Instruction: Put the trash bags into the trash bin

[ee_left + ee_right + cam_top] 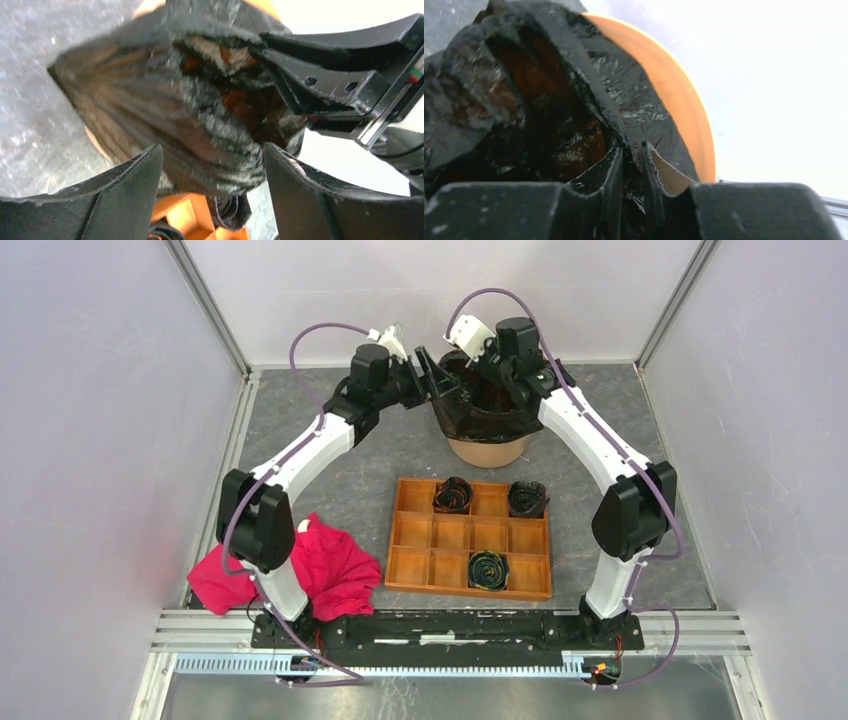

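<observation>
no text, label, brand or number can be read in any view. a small red and green mark (414,76) on the right gripper (267,45) is maybe a sign, too blurred to tell.

Bag (150,115) is showing thin, wrinkled, glossy black film. Bin (684,100) is looking like smooth orange plastic. Tray (420,570) is reading as matt wood, and table (390,465) as rough, speckled grey.
</observation>
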Controlling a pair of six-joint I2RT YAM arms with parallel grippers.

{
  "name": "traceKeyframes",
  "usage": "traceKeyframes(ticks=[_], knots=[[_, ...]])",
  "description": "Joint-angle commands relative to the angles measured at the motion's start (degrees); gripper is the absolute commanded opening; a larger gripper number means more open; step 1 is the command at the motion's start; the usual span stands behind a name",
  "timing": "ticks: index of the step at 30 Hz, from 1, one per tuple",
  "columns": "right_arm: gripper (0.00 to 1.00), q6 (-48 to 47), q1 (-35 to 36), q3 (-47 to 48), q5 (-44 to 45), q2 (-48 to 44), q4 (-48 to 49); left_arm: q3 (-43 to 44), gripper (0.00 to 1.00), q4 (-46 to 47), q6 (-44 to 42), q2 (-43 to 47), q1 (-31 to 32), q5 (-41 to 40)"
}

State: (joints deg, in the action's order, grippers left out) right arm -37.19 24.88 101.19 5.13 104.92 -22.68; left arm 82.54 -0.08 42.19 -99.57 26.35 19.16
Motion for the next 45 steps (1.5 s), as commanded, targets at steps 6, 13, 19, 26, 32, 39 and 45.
traceKeyframes(ticks=[6,13,19,26,32,39,45], knots=[[0.13,4.01,-3.95,10.74,-1.36,5.19,9.05,17.87,0.95,0.45,-11.25,-10.0,-3.18,1.53],[0.17,3.62,-6.46,11.83,-12.75,7.51,12.04,34.79,0.95,-3.3,-23.11,-21.98,-3.23,8.44],[0.18,4.91,-8.12,12.54,-15.47,9.38,13.72,40.85,1.0,-2.12,-30.83,-26.97,-3.28,10.1],[0.21,6.56,-9.75,13.22,-17.94,10.86,15.71,46.6,0.87,-1.81,-28.61,-31.89,-4.22,10.33],[0.28,7.36,-10.56,13.05,-18.25,11.65,17.62,46.18,0.74,4.14,-23.58,-33.46,-4.46,11.3],[0.34,8.49,-11.54,14.32,-19.23,13.36,19.06,47.67,0.47,8.29,-18.7,-35.86,-4.69,10.92],[0.4,10.64,-13.12,14.17,-20.74,14.21,20.94,48.68,0.35,13.49,-12.93,-37.9,-4.83,12.36]])
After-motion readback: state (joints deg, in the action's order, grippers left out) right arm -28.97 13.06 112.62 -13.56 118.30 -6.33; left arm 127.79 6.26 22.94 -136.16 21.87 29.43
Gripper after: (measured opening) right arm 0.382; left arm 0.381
